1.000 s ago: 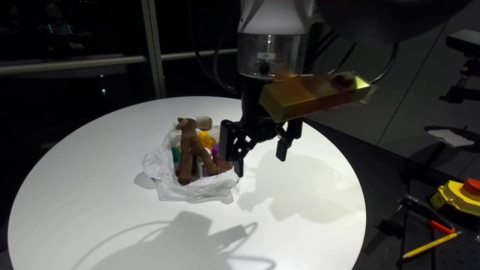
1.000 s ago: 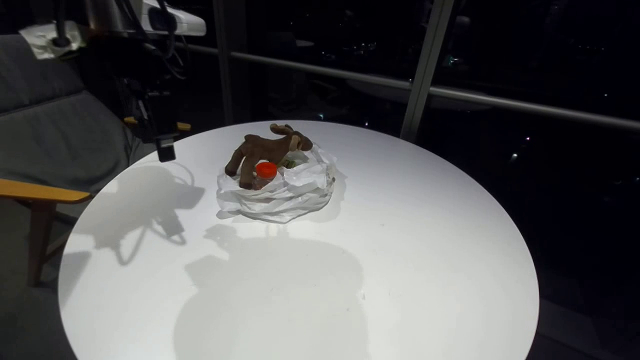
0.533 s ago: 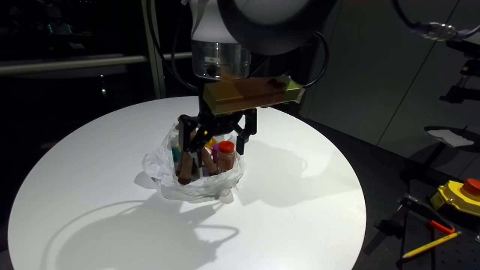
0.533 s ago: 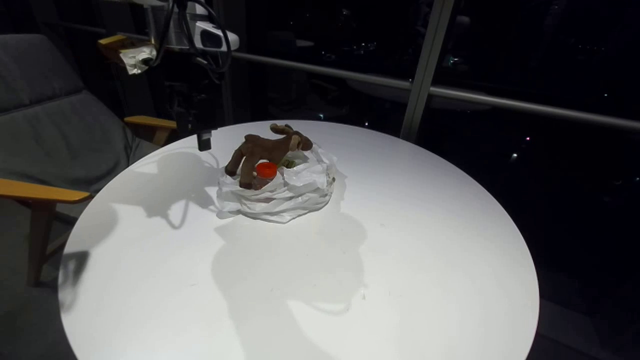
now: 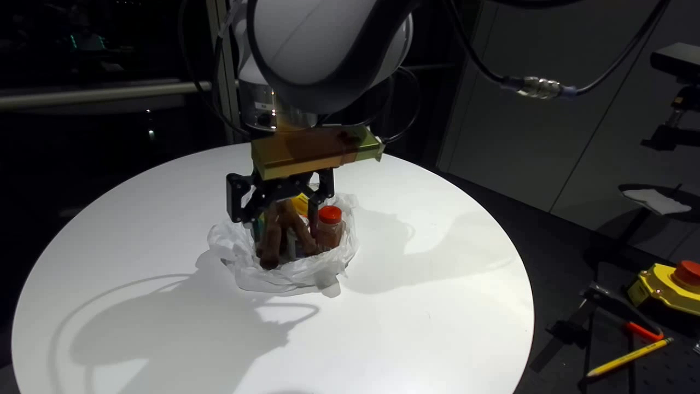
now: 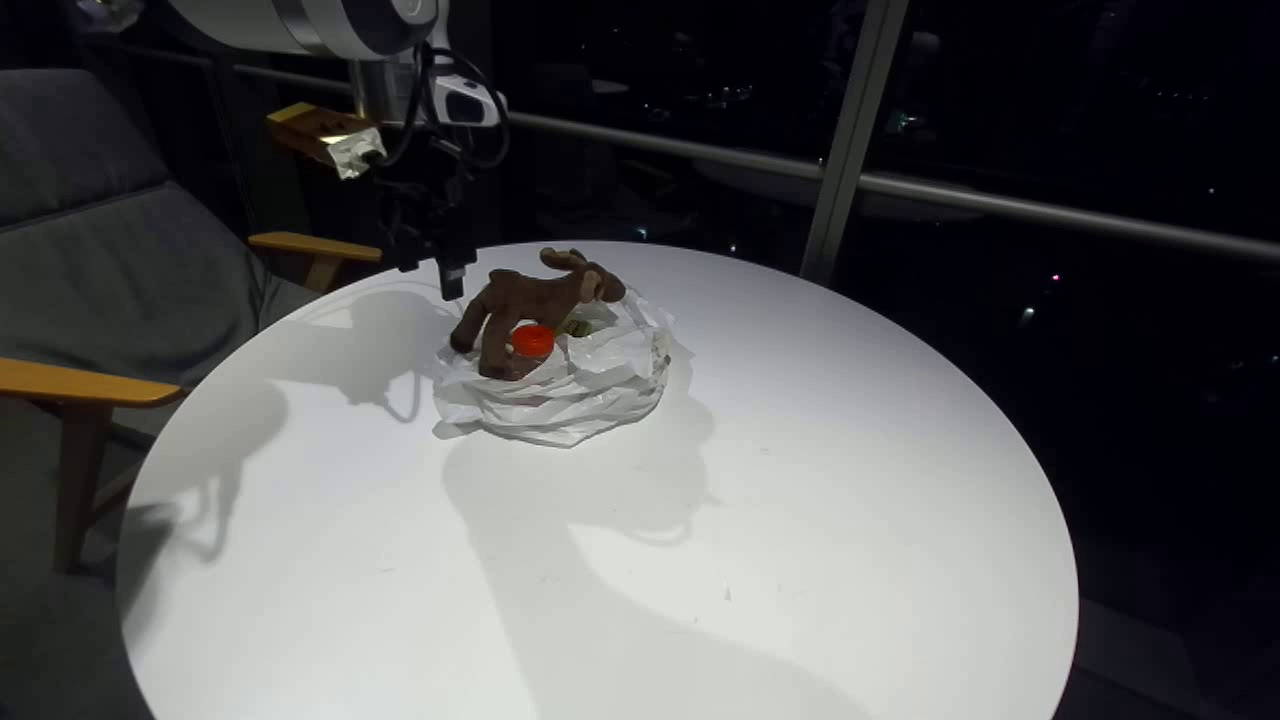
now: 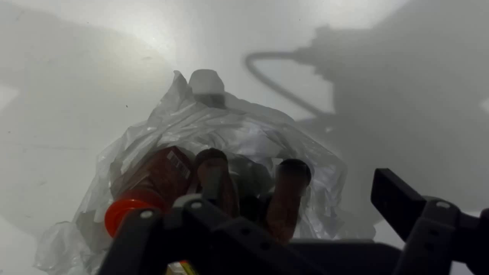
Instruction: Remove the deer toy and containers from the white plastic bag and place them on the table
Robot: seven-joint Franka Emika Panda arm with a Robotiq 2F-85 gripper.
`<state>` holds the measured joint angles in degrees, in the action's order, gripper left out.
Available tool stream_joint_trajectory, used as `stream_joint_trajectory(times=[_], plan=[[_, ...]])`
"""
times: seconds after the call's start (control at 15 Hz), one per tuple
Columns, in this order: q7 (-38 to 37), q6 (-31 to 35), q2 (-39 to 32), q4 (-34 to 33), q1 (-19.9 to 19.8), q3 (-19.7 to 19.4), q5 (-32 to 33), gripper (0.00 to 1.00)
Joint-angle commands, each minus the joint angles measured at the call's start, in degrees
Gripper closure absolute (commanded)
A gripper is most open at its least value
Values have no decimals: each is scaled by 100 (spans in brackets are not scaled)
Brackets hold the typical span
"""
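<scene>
The brown deer toy [image 5: 270, 243] [image 6: 540, 297] lies tilted on top inside the crinkled white plastic bag [image 5: 290, 276] [image 6: 570, 405]. In the wrist view the deer's legs [image 7: 282, 206] point up beside a red-lidded jar [image 7: 133, 202] [image 5: 330, 227] [image 6: 533, 340] within the bag [image 7: 183, 122]. A yellow-orange container [image 5: 301, 203] and a green one [image 5: 257, 227] show partly; others are hidden. My gripper [image 5: 279, 213] [image 6: 440, 268] [image 7: 300, 185] is open and empty above the deer's body, fingers wide apart. It hides the deer's head in an exterior view.
The bag stands on the round white table [image 5: 415, 345] [image 6: 860, 520]. A grey chair with wooden arms [image 6: 90, 385] stands beside the table. A yellow box with a red button [image 5: 670, 290] and a yellow pencil [image 5: 629, 358] lie on a dark surface off the table.
The open gripper has moved from beside the bag to over the deer, leftward in an exterior view and rightward in the opposite exterior picture. The bag, deer and jars have not visibly moved.
</scene>
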<state>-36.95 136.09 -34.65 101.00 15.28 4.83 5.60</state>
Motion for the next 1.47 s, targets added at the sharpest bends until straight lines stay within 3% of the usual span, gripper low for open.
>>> stream_joint_trajectory(times=[0.0,0.47,0.6,1.2,1.33,1.4], plan=[[51,-141,-628,-807,247,-372,118,0],[-71,-149,-1178,-1523,503,-844,296,0],[-43,-158,-1235,-1620,531,-873,298,26],[-191,-174,-798,-1318,663,-1103,452,94],[-315,-131,-516,-1059,716,-1249,593,99],[-374,-105,-307,-879,740,-1331,693,96]])
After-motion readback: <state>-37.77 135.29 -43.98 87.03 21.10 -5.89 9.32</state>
